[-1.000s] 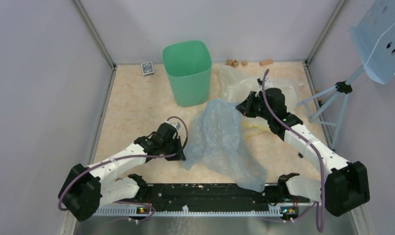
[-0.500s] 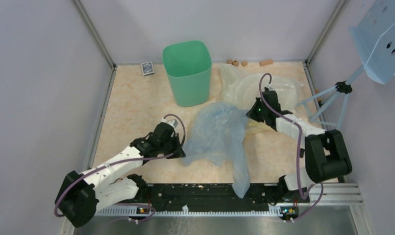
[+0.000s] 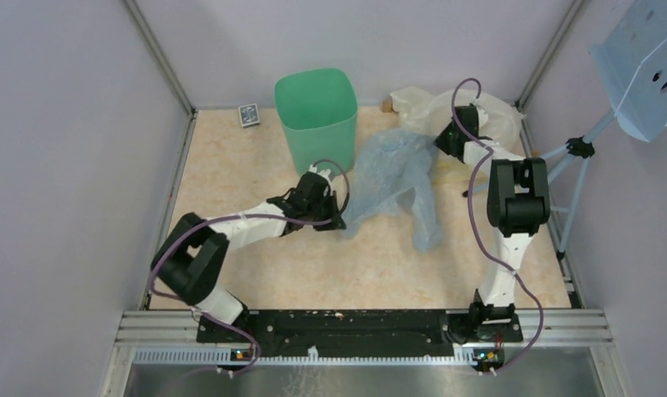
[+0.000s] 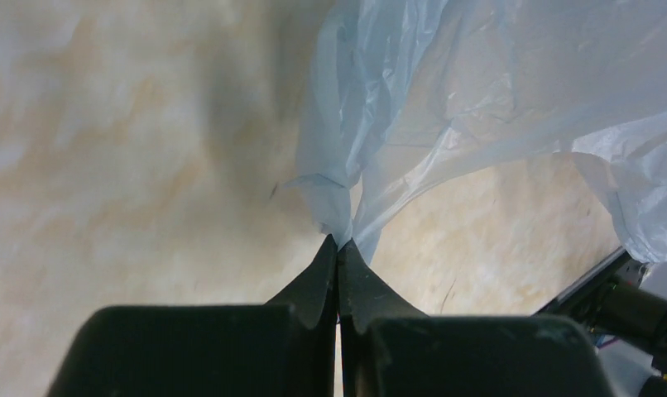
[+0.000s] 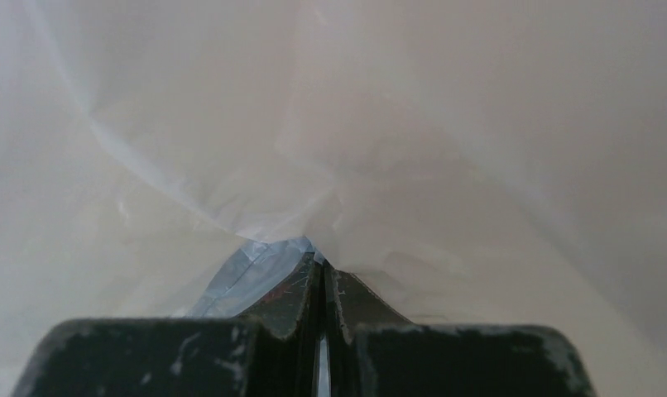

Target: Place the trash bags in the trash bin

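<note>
— Bags, counted?
— Two. One pale blue bag (image 3: 394,175), thin and crinkled, spread across the worktop (image 3: 231,190) just right of the bin (image 3: 318,149) and wholly outside it, with a loose tail trailing toward the near edge. One cream-yellow bag (image 3: 500,112), bunched up in the far right corner.
— Bins?
— Only one. Mint green, standing upright by the far edge, a little left of the middle.
— Hands?
— Two again. Left hand (image 3: 338,219) down low by the near right foot of the bin, clenched on the left corner of the pale blue bag. From the left wrist: fingertips (image 4: 322,273) pressed flat together, a fold of blue film nipped at the very tips. Right hand (image 3: 444,142) out toward the far right corner, at the other end of the same bag, clenched too. From the right wrist: a strip of blue film caught between the closed fingertips (image 5: 297,285), cream film draped over and around. Cannot tell whether any cream film is caught in there as well.
— Anything else on the worktop?
— One small dark box (image 3: 247,114) at the far edge, left of the bin. One brown block (image 3: 387,106) showing at the far edge, right at the rim of the cream-yellow bag.
</note>
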Robot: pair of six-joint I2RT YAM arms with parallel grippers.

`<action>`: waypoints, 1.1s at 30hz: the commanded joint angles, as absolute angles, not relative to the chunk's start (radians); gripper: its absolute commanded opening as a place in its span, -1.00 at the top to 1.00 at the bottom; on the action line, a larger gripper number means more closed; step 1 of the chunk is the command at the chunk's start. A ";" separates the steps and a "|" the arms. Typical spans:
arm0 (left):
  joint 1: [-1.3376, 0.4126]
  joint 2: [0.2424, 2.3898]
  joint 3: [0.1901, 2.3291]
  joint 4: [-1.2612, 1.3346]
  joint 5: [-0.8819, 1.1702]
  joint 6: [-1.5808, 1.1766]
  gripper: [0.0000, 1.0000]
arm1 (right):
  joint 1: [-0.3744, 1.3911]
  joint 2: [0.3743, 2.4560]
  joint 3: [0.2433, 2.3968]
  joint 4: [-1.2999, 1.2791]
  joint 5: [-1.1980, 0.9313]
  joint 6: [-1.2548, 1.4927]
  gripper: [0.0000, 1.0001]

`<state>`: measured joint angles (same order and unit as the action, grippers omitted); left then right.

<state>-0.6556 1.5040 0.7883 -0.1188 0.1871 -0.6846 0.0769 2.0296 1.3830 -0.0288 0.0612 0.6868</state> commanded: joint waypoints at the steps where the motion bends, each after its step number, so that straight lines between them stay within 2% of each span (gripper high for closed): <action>1: -0.657 1.681 0.971 -0.006 0.250 -0.623 1.00 | -0.020 2.077 1.504 -0.059 0.161 0.722 1.00; 4: -0.657 1.743 1.047 0.020 0.268 -0.620 1.00 | -0.046 2.055 1.532 -0.043 0.118 0.657 1.00; 7: -0.657 1.716 1.047 0.005 0.230 -0.613 1.00 | -0.037 1.976 1.491 -0.037 0.065 0.624 1.00; 14: -0.625 1.423 0.849 -0.182 0.074 -0.642 1.00 | -0.056 1.673 1.159 0.067 0.094 0.718 1.00; 19: -0.435 1.139 0.575 -0.206 0.234 -0.648 1.00 | -0.087 1.486 0.968 0.096 0.069 0.741 1.00; 23: -0.370 0.972 0.488 -0.231 0.279 -0.657 1.00 | -0.087 1.345 0.805 0.142 -0.034 0.733 1.00; 25: -0.368 0.918 0.494 -0.259 0.288 -0.663 1.00 | -0.086 1.290 0.747 0.151 -0.125 0.725 0.67; 28: -0.368 0.880 0.529 -0.316 0.292 -0.656 1.00 | -0.080 1.188 0.681 0.117 -0.169 0.700 -0.07; 29: -0.368 0.873 0.544 -0.337 0.289 -0.648 1.00 | -0.079 1.154 0.672 0.096 -0.173 0.678 -0.16; 33: -0.367 0.870 0.594 -0.409 0.264 -0.601 1.00 | -0.046 1.065 0.738 -0.016 -0.239 0.545 -0.19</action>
